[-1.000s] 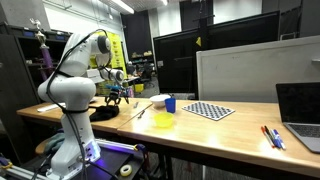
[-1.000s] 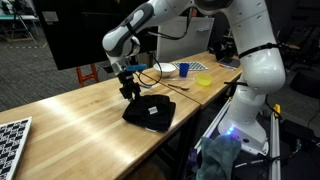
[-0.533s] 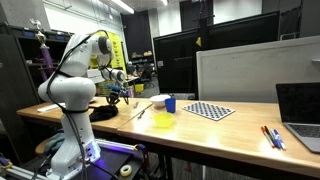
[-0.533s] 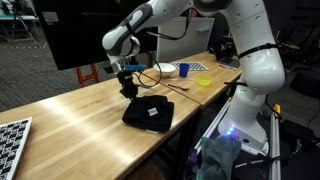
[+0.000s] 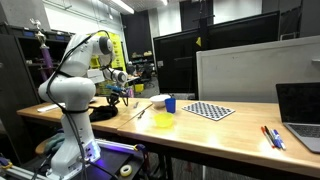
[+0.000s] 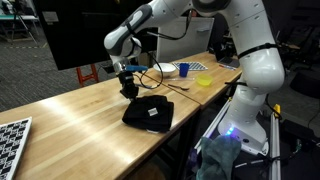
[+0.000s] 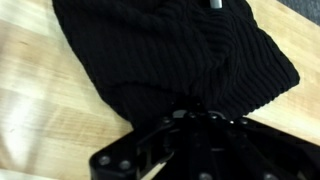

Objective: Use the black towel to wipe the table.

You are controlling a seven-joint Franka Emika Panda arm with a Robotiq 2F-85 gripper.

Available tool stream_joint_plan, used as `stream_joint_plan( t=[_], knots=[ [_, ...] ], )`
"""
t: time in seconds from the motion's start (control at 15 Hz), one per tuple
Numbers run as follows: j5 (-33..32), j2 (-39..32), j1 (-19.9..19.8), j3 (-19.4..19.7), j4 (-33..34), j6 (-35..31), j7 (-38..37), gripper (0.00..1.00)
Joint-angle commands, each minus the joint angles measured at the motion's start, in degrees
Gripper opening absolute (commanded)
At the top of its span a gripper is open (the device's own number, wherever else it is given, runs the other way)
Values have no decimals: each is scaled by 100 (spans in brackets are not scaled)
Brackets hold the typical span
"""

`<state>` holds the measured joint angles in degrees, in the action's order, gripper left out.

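In an exterior view we've got the arm reaching out over the table (image 5: pixel 200 135), gripper (image 5: pixel 118 94) low above the towel (image 5: pixel 103 113), which shows here as a flat dark patch by the robot's base, long axis along the table; a cup (image 5: pixel 170 103), a bowl (image 5: pixel 163 121) and a checkerboard (image 5: pixel 209 110) sit well apart from it. Over to an exterior view from the far end: the towel (image 6: pixel 150 112) lies folded near the table (image 6: pixel 80 125) edge, a rough diamond, one corner pointing up at the gripper (image 6: pixel 128 89), which sits right at that corner. The fingers are dark against dark cloth, so we cannot tell whether they are clamped or parted. Now the wrist view: the towel (image 7: pixel 170 50) fills the upper frame, ribbed knit, narrow end at the gripper (image 7: pixel 195 118) and fanning out away from it, one corner jutting right over the wood (image 7: pixel 40 100). The claw's state is visible here: shut.
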<state>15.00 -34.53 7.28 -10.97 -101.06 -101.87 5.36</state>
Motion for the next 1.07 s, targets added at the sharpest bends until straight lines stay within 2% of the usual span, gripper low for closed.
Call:
stream_joint_plan(
  t=[0.0, 0.6, 1.0],
  knots=[
    [255, -16, -70, 59, -299, -239, 10, 0],
    [577, 111, -362, 244, -656, -115, 34, 0],
    [533, 343, -720, 489, -1209, -42, 335, 0]
  ],
)
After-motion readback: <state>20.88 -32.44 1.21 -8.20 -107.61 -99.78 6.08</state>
